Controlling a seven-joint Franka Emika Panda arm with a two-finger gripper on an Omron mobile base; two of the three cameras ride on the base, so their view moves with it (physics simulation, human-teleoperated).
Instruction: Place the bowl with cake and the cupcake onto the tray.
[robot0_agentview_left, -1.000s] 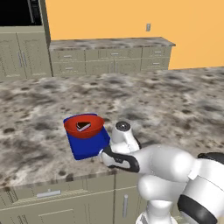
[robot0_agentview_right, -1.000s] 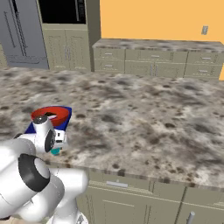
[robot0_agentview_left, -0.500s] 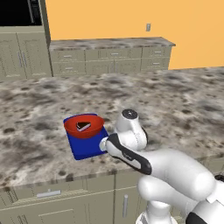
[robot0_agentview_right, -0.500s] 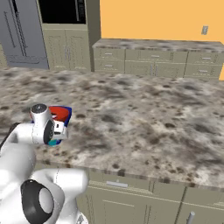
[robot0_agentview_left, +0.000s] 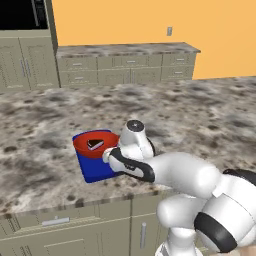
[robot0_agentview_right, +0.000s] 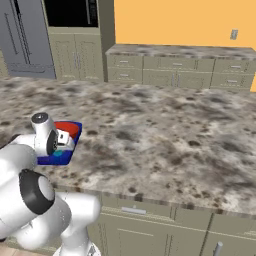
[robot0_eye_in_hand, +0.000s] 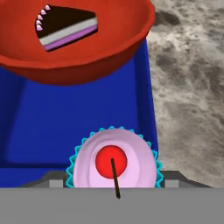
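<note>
Blue tray (robot0_eye_in_hand: 87, 118): I see it on the granite counter (robot0_agentview_left: 200, 110) near the front edge, short side toward me.
Bowl (robot0_eye_in_hand: 87, 52): red, seated on the tray's far half.
Cake (robot0_eye_in_hand: 65, 26): dark wedge with pale layer, lying inside the bowl.
Cupcake (robot0_eye_in_hand: 112, 162): pink frosting, teal wrapper, red dot; over the tray's near end, between my fingertips.
Gripper (robot0_eye_in_hand: 112, 181): closed on the cupcake, jaw tips at either side of the wrapper.

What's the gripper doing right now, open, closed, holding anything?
Gripper: closed on the cupcake, held over the near end of the tray; the bowl with the cake already sits on it.
</note>
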